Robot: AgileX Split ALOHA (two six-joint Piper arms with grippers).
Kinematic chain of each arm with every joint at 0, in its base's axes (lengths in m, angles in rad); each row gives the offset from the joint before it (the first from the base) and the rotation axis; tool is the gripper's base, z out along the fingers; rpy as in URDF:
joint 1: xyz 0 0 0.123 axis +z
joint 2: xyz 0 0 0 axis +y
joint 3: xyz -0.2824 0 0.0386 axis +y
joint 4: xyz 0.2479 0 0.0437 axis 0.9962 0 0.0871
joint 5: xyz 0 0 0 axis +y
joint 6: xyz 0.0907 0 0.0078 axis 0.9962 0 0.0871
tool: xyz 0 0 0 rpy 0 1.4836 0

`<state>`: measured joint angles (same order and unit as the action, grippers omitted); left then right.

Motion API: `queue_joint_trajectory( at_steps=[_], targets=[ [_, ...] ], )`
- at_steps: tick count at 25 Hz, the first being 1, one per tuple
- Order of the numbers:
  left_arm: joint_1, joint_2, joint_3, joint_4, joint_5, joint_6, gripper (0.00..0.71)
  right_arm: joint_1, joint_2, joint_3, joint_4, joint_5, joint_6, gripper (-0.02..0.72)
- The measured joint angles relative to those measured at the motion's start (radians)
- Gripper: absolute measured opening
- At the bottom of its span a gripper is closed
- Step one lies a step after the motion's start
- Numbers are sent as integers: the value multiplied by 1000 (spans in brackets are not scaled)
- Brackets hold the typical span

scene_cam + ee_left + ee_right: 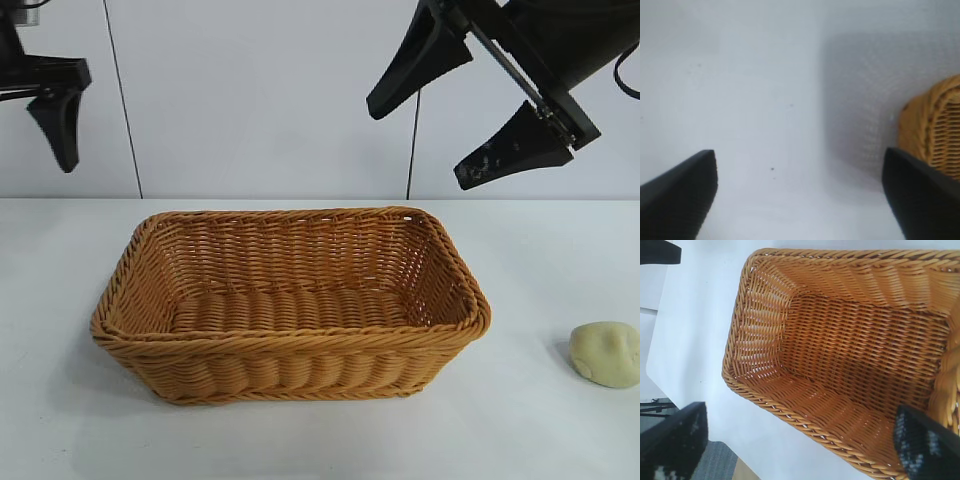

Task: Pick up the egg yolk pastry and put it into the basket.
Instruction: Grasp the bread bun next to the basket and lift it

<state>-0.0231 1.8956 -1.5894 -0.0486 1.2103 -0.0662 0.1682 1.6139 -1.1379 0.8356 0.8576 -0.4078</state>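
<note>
The egg yolk pastry (pixel 607 353), a small pale cream dome, lies on the white table at the far right, to the right of the basket. The golden-brown wicker basket (pixel 290 345) stands in the middle of the table and is empty; its inside shows in the right wrist view (pixel 760 320), and one corner shows in the left wrist view (pixel 935 125). My right gripper (pixel 415 140) hangs open and empty high above the basket's right end. My left gripper (pixel 60 125) is parked high at the far left, open and empty.
The white table (pixel 60 440) has bare surface to the left of, in front of and to the right of the basket. A white wall with vertical seams stands behind. The table's edge shows in the right wrist view (pixel 715 445).
</note>
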Motion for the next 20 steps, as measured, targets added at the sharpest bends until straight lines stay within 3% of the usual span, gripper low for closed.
queue_joint_trajectory(
  at_steps=[8,20],
  targets=[
    [-1,-121,88,-7,0,11,690,0,0,0,-4,0,0,695],
    [-1,-814,643,-4,3,18,690,0,0,0,-7,1,0,695]
  ],
)
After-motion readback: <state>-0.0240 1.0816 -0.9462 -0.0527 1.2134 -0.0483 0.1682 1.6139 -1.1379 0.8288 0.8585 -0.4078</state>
